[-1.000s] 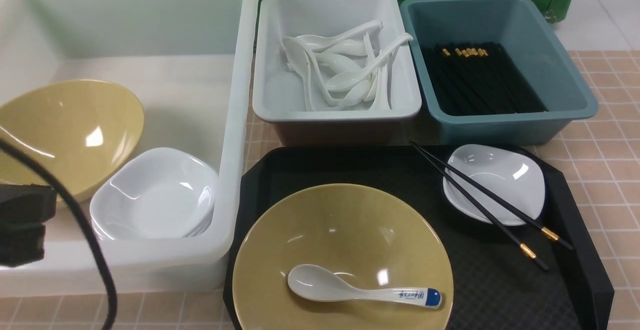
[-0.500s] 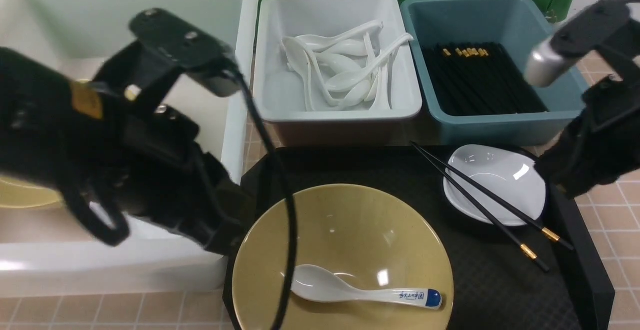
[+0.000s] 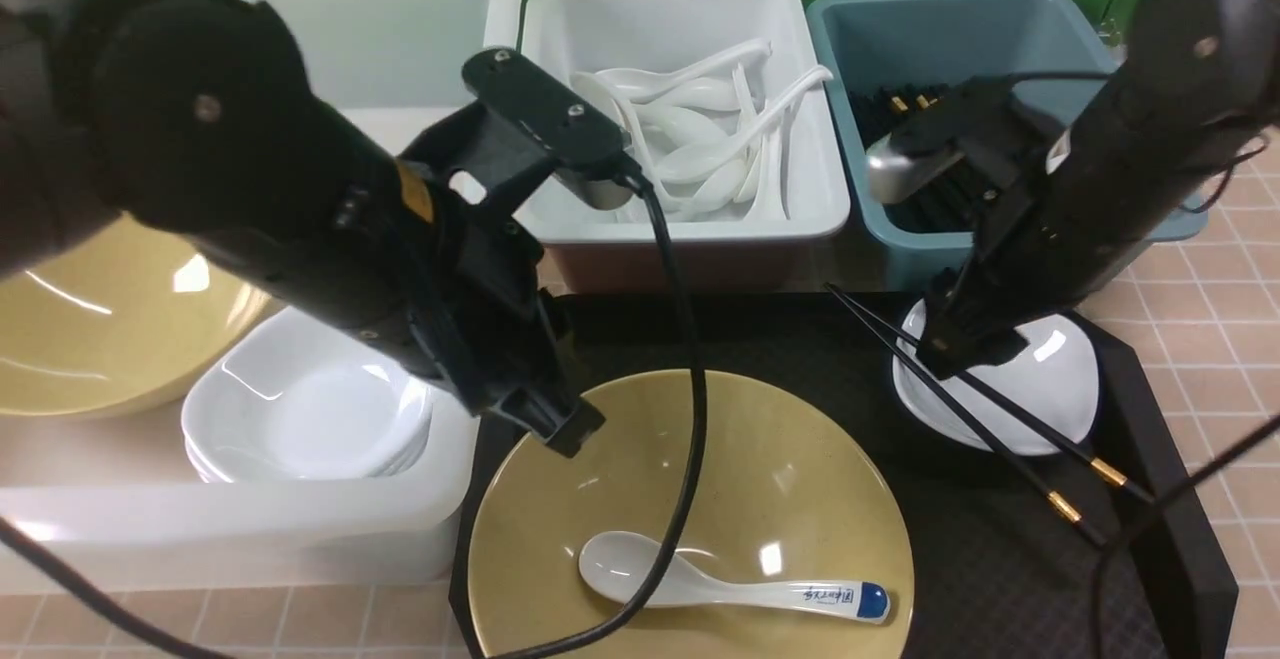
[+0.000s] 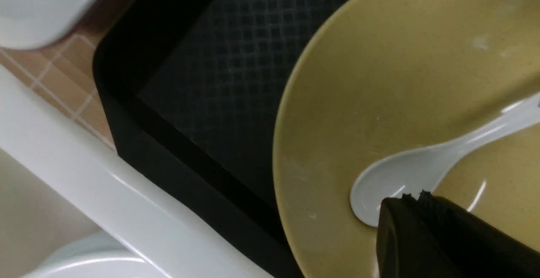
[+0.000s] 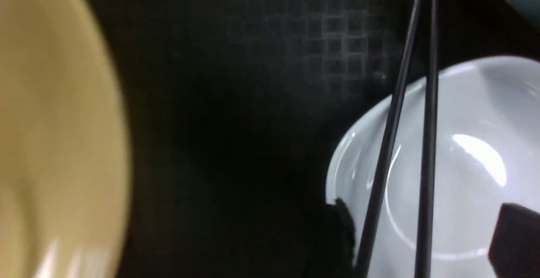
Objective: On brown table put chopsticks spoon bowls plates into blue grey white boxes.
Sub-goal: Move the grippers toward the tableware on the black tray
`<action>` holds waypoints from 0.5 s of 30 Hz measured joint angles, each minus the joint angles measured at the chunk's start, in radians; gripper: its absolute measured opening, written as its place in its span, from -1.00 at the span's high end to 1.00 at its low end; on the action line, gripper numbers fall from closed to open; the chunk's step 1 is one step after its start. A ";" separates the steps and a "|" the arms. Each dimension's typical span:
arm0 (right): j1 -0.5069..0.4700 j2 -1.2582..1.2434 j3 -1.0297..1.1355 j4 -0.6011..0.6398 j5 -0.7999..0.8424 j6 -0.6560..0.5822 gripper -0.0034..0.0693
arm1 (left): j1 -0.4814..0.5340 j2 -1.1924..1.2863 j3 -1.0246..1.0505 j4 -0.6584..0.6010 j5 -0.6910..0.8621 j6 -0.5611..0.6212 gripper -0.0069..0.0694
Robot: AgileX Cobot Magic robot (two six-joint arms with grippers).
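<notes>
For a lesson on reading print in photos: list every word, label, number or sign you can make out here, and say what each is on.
Blue printed characters on the handle of the white spoon, which lies in the yellow bowl: too small and blurred to read.
Yellow sticker on the left arm: no legible text.
No other writing is visible in any view.

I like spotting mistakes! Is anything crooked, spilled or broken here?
Nothing is spilled or broken. The big yellow bowl in the large white plastic box is tipped up instead of sitting flat, and the pair of black chopsticks lies slanted across the small white dish on the black tray.
</notes>
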 joint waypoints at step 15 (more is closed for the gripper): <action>0.000 0.116 -0.016 -0.036 -0.035 0.017 -0.55 | 0.000 0.112 0.000 0.041 -0.031 0.000 0.81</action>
